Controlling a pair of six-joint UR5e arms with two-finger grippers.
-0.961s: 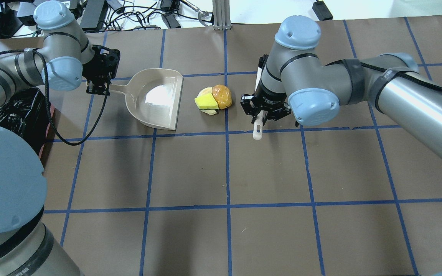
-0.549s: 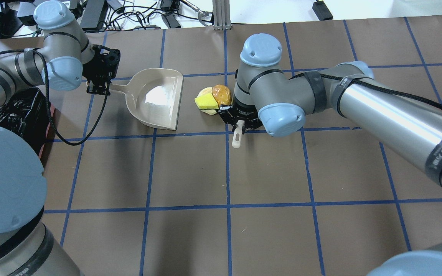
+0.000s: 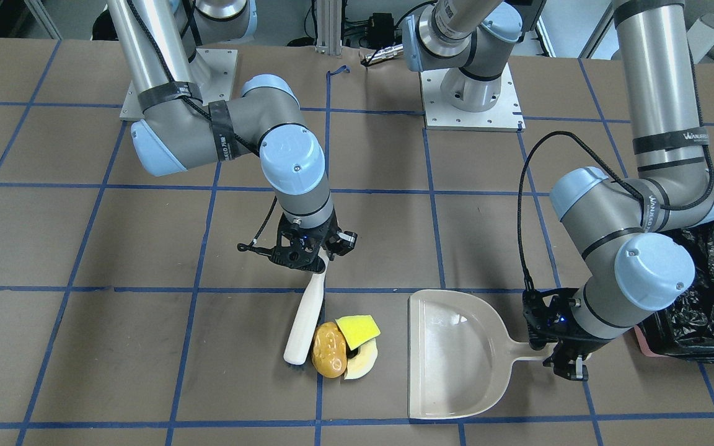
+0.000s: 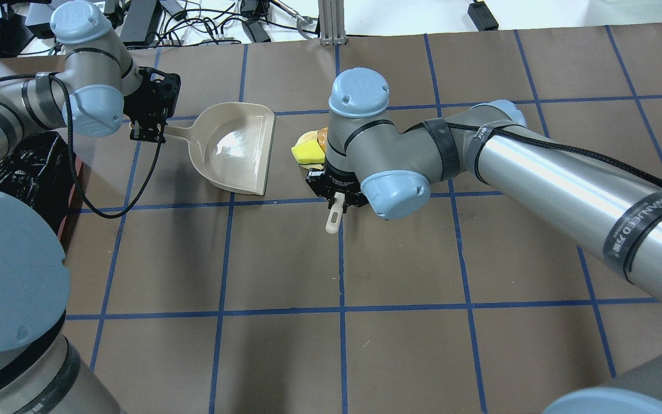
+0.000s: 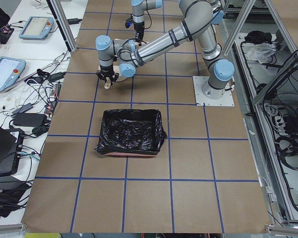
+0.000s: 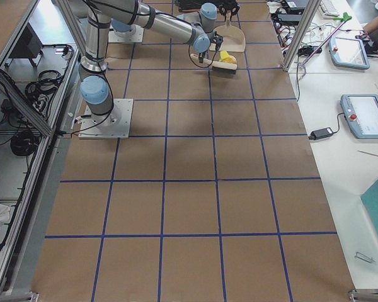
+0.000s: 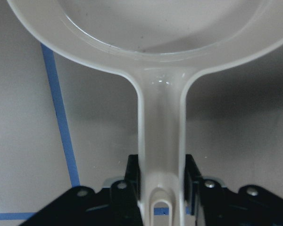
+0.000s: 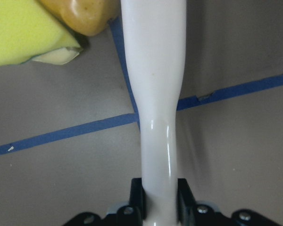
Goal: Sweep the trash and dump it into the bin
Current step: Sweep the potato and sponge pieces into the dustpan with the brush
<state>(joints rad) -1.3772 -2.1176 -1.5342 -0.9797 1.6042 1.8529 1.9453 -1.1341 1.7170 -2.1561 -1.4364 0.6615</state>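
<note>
Your right arm has swung left since a second ago, carrying the right gripper [image 3: 315,263] from well right of the trash [image 4: 307,150] to a spot just beside it. Everything rests on your brown-paper table [image 4: 285,259]. Toward its left end sits the bin [image 5: 131,115], black-lined and well apart from the trash. Right of the bin lies the dustpan [image 3: 450,353], its open mouth facing the trash with a gap between them. The left gripper [image 7: 161,188] pinches the dustpan's handle from both sides. The right gripper is clamped on the thin end of the brush [image 3: 305,316], whose broad end rests against the brown lump [image 3: 327,350]. Left of that lump, touching it, are the sponge [image 3: 358,327] and the cream slice [image 3: 363,364].
</note>
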